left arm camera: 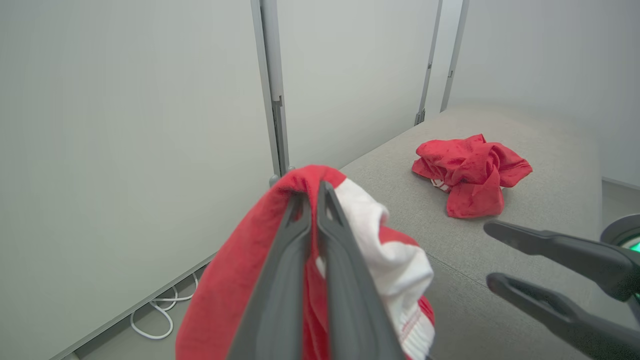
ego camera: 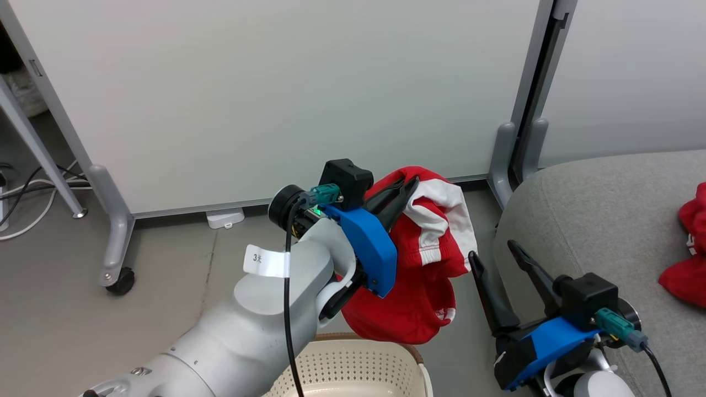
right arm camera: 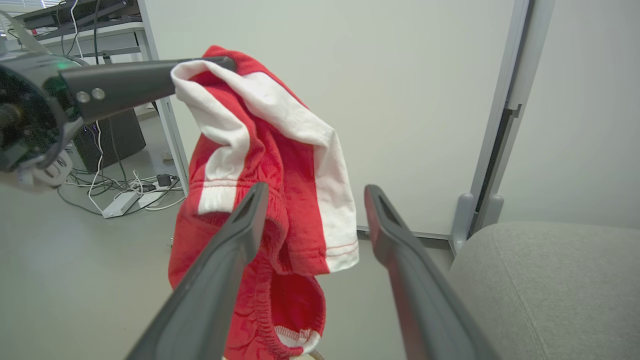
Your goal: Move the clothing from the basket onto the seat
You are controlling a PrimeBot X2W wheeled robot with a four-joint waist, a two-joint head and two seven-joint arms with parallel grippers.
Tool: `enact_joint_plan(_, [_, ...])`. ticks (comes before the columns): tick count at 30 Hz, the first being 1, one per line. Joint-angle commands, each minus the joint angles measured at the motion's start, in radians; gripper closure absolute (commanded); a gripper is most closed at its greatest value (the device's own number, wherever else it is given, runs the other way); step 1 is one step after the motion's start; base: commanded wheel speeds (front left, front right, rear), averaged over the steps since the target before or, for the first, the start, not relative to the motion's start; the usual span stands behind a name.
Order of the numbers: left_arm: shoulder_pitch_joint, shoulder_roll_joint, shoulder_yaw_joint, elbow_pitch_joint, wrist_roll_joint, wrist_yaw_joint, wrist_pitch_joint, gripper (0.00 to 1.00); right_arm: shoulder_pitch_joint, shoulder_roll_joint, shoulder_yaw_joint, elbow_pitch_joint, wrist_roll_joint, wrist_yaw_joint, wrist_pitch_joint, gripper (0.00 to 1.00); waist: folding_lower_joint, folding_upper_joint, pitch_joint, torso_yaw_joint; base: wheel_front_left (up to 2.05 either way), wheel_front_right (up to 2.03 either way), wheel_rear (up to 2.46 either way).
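My left gripper [ego camera: 411, 184] is shut on a red garment with white panels [ego camera: 424, 264], which hangs from its tips above the cream basket [ego camera: 358, 366]. In the left wrist view the closed fingers [left arm camera: 312, 195] pinch the fabric [left arm camera: 225, 280]. My right gripper [ego camera: 492, 249] stands open and empty beside the grey seat [ego camera: 595, 220], just right of the hanging garment [right arm camera: 270, 165]. A second red garment [left arm camera: 470, 170] lies crumpled on the seat [left arm camera: 550, 150]; its edge [ego camera: 689, 259] shows at the head view's right.
White partition panels [ego camera: 276, 82] on grey posts with a caster foot [ego camera: 118, 281] stand behind. Cables and a power strip [right arm camera: 125, 200] lie on the floor to the left. The basket's visible inside is bare perforated plastic.
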Motion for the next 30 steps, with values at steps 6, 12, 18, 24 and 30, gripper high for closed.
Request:
enact_joint_plan(6, [0.007, -0.002, -0.016, 0.008, -0.017, -0.002, -0.012, 1.0, 0.021, -0.001, 0.035, 0.011, -0.007, 0.0, 0.024, 0.0, 0.0002, -0.0001, 0.008, -0.01, 0.0, 0.0, 0.0])
enact_joint_plan(12, [-0.006, -0.003, -0.029, 0.002, -0.03, -0.002, -0.016, 1.0, -0.019, -0.002, 0.06, 0.065, -0.029, 0.0, 0.028, 0.0, 0.0002, -0.0001, 0.02, -0.008, 0.0, 0.0, 0.0])
enact_joint_plan(18, [-0.012, -0.003, -0.039, -0.007, -0.041, -0.002, -0.018, 1.0, -0.092, -0.012, 0.095, 0.159, -0.051, 0.0, -0.006, 0.0, 0.0002, -0.0001, 0.024, -0.003, 0.0, 0.0, 0.0])
enact_joint_plan(24, [-0.02, -0.003, -0.051, -0.017, -0.048, -0.002, -0.017, 1.0, -0.191, -0.016, 0.142, 0.285, -0.077, 0.0, -0.063, 0.0, 0.0002, -0.0001, 0.026, 0.0, 0.0, 0.0, 0.0])
enact_joint_plan(30, [-0.024, -0.003, -0.06, -0.025, -0.052, -0.002, -0.02, 1.0, -0.272, -0.009, 0.18, 0.393, -0.054, 0.0, -0.101, 0.0, 0.0002, -0.0001, 0.029, 0.006, 0.0, 0.0, 0.0])
